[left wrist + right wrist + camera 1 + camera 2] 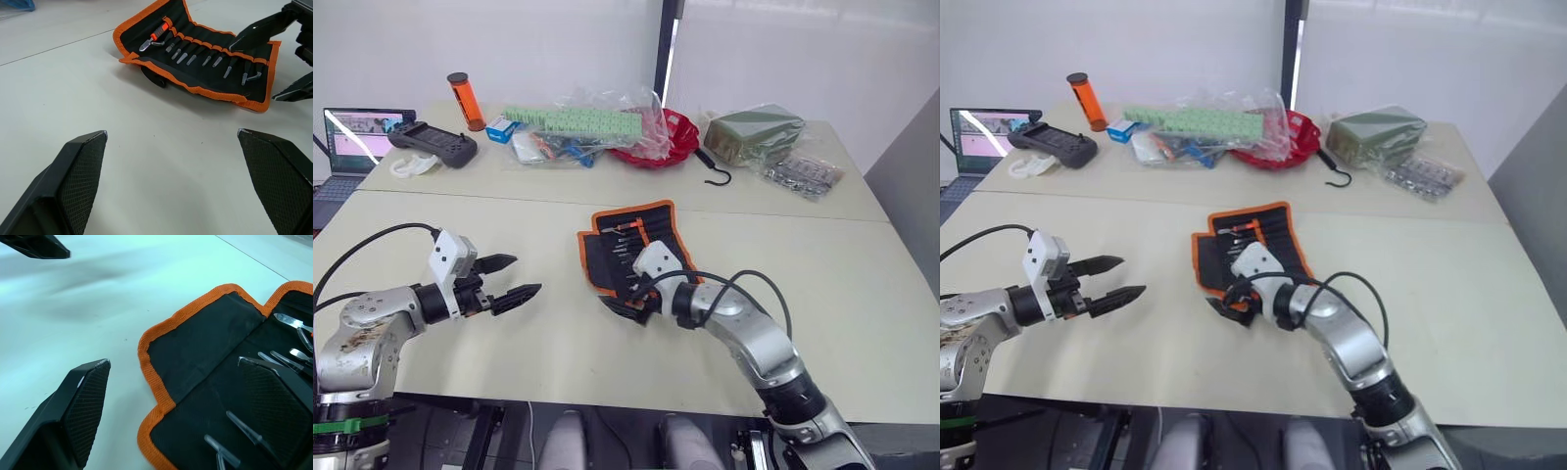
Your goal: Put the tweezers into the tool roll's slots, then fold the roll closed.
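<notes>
**Right gripper poised at the roll's lower edge for the fold**

Right gripper (625,300) sits just below centre of the head view with its two fingers spread, one over the black lining and one over bare table, so the orange-trimmed edge of the tool roll (628,247) lies between them. That straddle looks chosen to pinch the near flap and turn it over.

Left gripper (508,281) hangs at centre left, also spread wide and holding nothing, well apart from the roll and pointed toward it, probably waiting to steady or press the fabric.

Lying open at mid-frame, the roll has one side flap already partly lifted. Metal tools, the tweezers (215,59) among them, stand in the slots (200,43) in a row, tips showing; none lies loose on the table (822,294), so I judge the loading finished and the folding not yet done.
</notes>
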